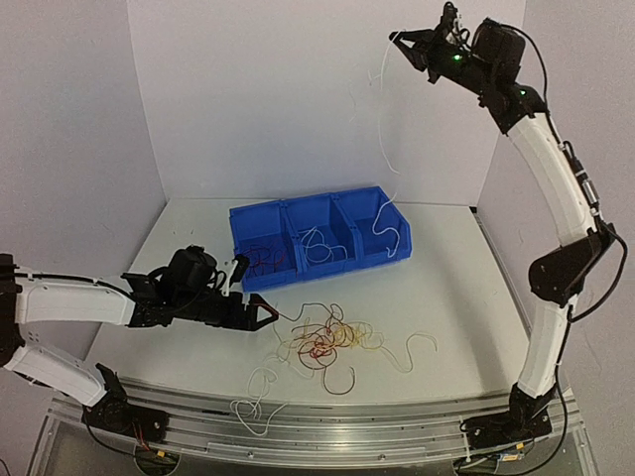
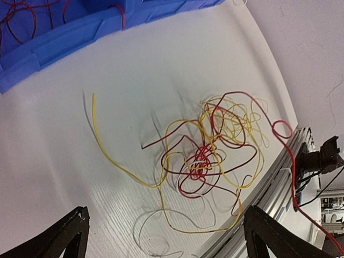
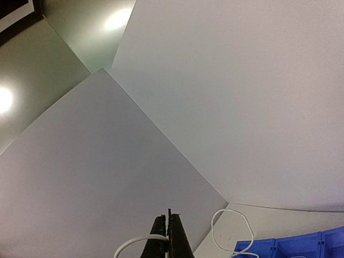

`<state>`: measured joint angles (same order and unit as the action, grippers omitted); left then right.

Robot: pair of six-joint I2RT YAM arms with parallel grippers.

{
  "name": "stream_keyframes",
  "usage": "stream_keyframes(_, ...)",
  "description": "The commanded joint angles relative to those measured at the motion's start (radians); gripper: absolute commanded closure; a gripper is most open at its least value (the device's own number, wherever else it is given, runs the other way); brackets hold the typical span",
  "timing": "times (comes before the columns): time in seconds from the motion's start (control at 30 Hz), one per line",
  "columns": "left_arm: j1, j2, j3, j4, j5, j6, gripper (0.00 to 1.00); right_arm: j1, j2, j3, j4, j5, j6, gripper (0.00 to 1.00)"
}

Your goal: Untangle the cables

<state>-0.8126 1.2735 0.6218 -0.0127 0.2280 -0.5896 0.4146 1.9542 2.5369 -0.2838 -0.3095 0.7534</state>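
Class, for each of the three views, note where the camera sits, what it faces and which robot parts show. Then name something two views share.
Top external: above and behind the bases, looking down on the table; both arms show, left gripper low, right gripper high.
Left wrist: on the low left arm, facing the cable tangle; its open fingers frame the bottom.
Right wrist: high up, facing the backdrop walls; its shut fingers pinch a white cable.
Shared: the blue bin appears in all three.

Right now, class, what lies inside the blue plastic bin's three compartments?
The blue plastic bin holds thin dark red cables in its left compartment and thin white cables in the middle and right ones. Its near wall hides the floor just behind it.
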Motion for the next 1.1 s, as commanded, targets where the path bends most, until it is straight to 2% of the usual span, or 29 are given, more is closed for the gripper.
stream_keyframes(0.0,-0.039,0.070,0.068,-0.036,-0.003,0.022,0.00,0.060,0.123,0.121,0.134,0.134,0.029,1.00)
stream_keyframes(0.13,-0.099,0.160,0.132,-0.108,-0.076,0.026,0.00,0.102,0.178,0.146,0.219,0.173,0.049,1.00)
stream_keyframes(0.27,-0.156,0.257,0.209,-0.169,-0.110,0.042,0.00,0.163,0.202,0.142,0.288,0.250,-0.026,1.00)
stream_keyframes(0.47,-0.172,0.334,0.268,-0.187,-0.113,0.042,0.00,0.212,0.292,0.160,0.453,0.407,-0.104,1.00)
stream_keyframes(0.63,-0.175,0.344,0.273,-0.188,-0.120,0.041,0.00,0.220,0.448,0.241,0.626,0.523,-0.147,1.00)
stream_keyframes(0.83,-0.177,0.345,0.256,-0.177,-0.126,0.030,0.00,0.221,0.511,0.157,0.646,0.521,-0.146,1.00)
stream_keyframes(1.07,-0.177,0.336,0.236,-0.165,-0.121,0.018,0.00,0.222,0.588,0.168,0.595,0.492,-0.199,1.00)
